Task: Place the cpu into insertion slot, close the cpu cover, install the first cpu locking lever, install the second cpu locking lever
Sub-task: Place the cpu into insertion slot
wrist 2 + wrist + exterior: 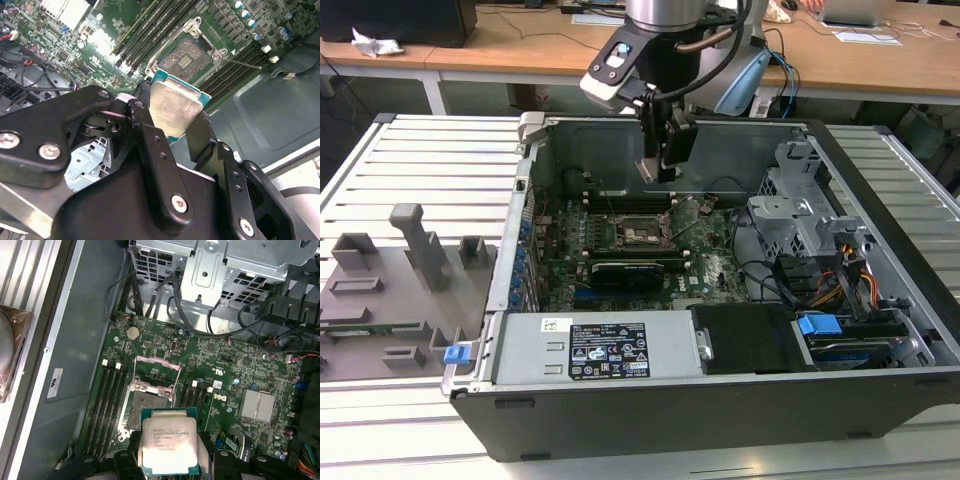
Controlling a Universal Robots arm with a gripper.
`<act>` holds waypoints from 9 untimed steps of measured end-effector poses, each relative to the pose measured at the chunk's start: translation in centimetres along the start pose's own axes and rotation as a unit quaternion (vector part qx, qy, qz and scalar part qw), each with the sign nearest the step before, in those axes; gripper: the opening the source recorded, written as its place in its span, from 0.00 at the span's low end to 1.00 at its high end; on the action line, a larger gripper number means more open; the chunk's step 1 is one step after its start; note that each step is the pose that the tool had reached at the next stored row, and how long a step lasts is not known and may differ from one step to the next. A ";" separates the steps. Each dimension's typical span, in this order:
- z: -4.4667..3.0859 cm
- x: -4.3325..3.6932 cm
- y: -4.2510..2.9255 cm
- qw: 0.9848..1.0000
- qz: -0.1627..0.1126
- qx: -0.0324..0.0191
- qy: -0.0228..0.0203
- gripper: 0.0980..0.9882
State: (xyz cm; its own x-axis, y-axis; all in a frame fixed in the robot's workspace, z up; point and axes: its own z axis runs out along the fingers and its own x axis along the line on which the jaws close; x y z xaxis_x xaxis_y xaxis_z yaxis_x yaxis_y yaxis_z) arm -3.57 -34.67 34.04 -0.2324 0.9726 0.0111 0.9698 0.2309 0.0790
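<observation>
My gripper (172, 119) is shut on the cpu (171, 105), a flat square chip with a silver-grey face and a green edge, clamped between two black fingers (145, 125). It hangs in the air above the motherboard, a little short of the insertion slot (146, 407). That socket lies open and dark among the green board. The cpu cover (156, 374), a thin metal frame, stands swung up at the socket's far side. In the exterior view the gripper (660, 170) hovers inside the open computer case, above the slot (640, 232). A thin locking lever (242, 63) sticks out beside the socket.
Long black memory slots (111, 400) flank the socket on both sides. A black card (625, 270) lies across the board. A metal drive cage (800, 215) and cables (850, 285) fill the exterior view's right. A grey fixture plate (390, 290) lies outside the case.
</observation>
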 end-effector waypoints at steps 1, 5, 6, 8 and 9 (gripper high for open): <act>0.02 0.00 0.00 1.000 0.000 0.000 0.000 0.48; 0.08 0.00 -0.01 1.000 0.001 0.000 0.000 0.48; 0.11 0.00 -0.01 1.000 0.001 0.000 0.000 0.48; 0.18 0.00 -0.01 1.000 0.002 0.000 0.000 0.48; 0.21 0.00 -0.02 1.000 0.003 0.000 0.000 0.48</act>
State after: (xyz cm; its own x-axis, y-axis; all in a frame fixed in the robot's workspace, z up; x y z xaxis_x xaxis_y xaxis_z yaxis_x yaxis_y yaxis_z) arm -3.57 -34.67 33.83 -0.2269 0.9739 0.0111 0.9711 0.2253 0.0790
